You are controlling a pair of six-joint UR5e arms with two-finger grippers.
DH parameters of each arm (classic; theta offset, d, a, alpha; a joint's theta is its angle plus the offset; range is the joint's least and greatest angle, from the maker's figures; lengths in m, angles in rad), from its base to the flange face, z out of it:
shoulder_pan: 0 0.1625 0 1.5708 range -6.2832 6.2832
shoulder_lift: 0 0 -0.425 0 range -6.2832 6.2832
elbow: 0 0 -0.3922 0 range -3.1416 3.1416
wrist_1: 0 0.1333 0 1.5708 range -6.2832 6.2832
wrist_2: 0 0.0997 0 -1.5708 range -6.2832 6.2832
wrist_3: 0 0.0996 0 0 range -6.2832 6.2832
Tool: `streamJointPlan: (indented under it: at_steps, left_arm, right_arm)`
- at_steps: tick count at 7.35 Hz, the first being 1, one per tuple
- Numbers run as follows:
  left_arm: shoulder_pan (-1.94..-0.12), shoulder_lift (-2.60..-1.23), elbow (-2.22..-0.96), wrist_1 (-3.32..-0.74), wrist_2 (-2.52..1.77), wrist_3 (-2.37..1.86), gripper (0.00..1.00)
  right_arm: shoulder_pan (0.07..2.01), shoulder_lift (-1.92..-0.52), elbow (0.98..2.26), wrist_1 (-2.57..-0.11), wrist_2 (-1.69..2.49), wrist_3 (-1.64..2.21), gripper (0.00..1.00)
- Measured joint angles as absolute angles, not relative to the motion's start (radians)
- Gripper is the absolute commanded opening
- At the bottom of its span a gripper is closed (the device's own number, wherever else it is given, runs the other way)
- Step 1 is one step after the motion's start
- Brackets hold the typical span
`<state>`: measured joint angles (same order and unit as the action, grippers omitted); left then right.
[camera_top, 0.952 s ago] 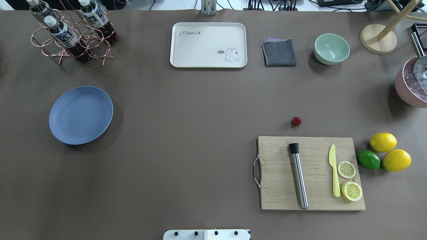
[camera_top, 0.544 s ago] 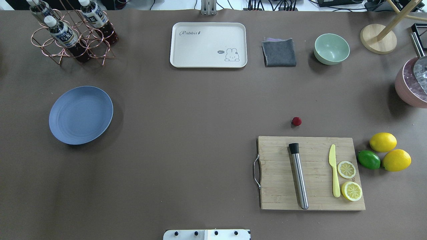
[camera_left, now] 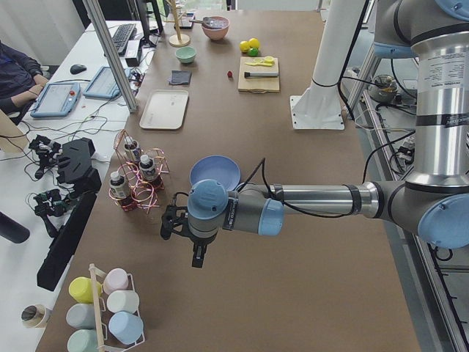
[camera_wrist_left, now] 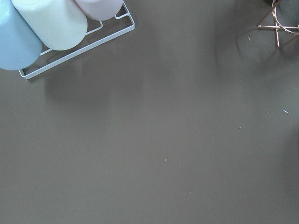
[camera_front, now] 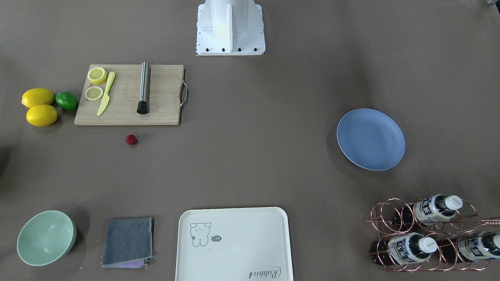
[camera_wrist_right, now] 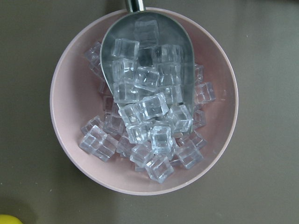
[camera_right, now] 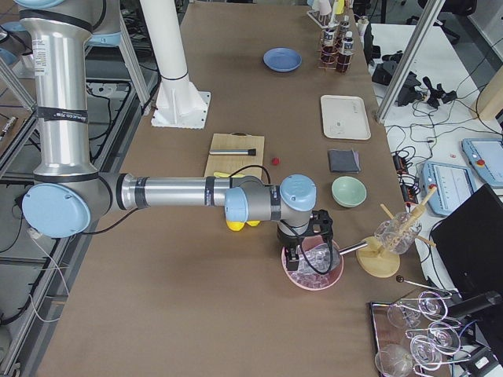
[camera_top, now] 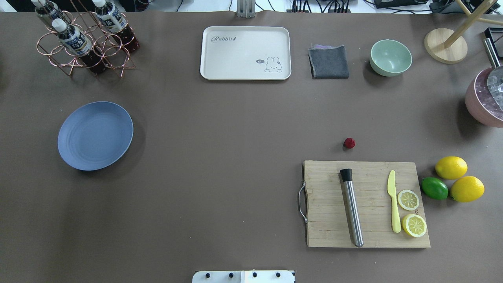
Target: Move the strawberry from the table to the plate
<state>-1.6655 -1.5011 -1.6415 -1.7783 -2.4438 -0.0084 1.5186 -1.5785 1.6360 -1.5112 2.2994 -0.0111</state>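
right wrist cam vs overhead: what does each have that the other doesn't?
Right wrist only: the whole pink bowl, its ice cubes one by one, and the metal scoop lying in them. Overhead only: the strawberry on the table just beyond the cutting board, and the empty blue plate far over on the left side. Shared: the pink bowl with ice, though overhead crops it at the right edge, and bare table around it.

Overhead and front cameras face each other, sharing the plate (camera_top: 95, 135); wrist cameras look straight down, close.
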Motion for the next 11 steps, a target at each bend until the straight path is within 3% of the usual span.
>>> streamJointPlan:
  at_steps: [5,7,11]
  left_arm:
    - [-1.459,-1.584,-1.614,-1.970,-2.451,-0.284,0.98]
    - [-1.304,-1.588,-1.587,-2.122,-2.412,-0.516,0.98]
    - [-1.044,-1.626,-1.411,-2.541,-2.273,-0.870,0.94]
  right_arm:
    - [1.346,-1.521,1.839,-1.510,2.260,0.201,1.00]
    - [1.215,-1.474,1.856,-1.491,2.217,0.355,1.00]
    - [1.112,-1.452,1.852,-1.409,2.197,0.487,1.00]
